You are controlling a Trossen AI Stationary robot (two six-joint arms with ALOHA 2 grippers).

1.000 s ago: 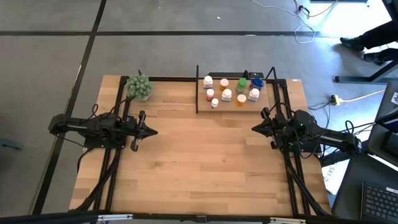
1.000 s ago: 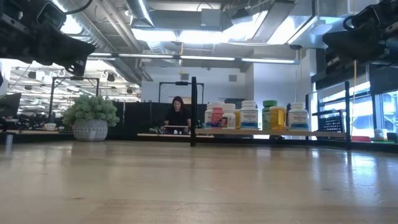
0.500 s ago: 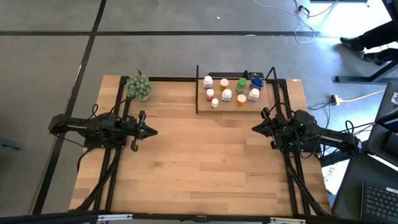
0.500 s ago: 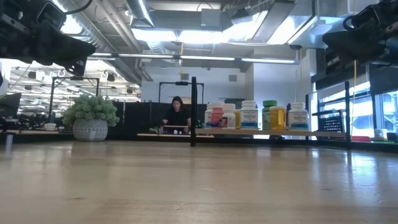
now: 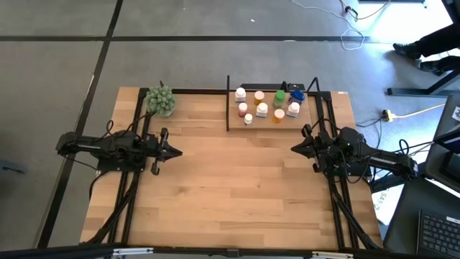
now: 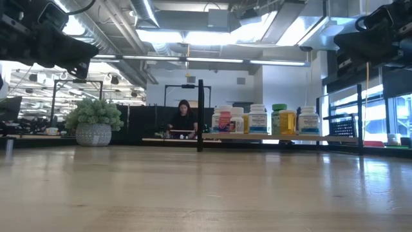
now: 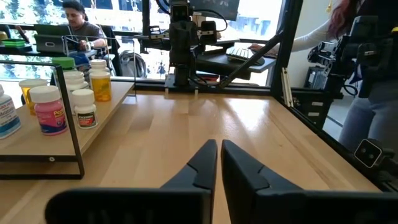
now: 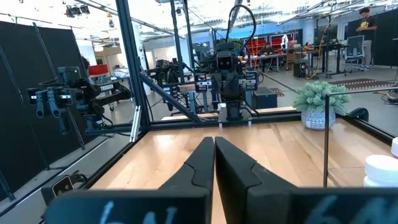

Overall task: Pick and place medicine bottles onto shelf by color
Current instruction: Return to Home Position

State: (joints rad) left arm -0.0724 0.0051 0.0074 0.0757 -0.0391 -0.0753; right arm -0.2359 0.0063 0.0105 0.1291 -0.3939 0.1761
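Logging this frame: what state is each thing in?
Left gripper: shut, empty, raised above the table's left side.
Right gripper: shut, empty, raised above the right side.
Medicine bottles: upright, capped, all on the shelf.
Shelf: standing, loaded with bottles.
Plant: upright.

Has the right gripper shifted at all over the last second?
No. In the high view, the right gripper lies at the same spot beside the shelf as a second ago.
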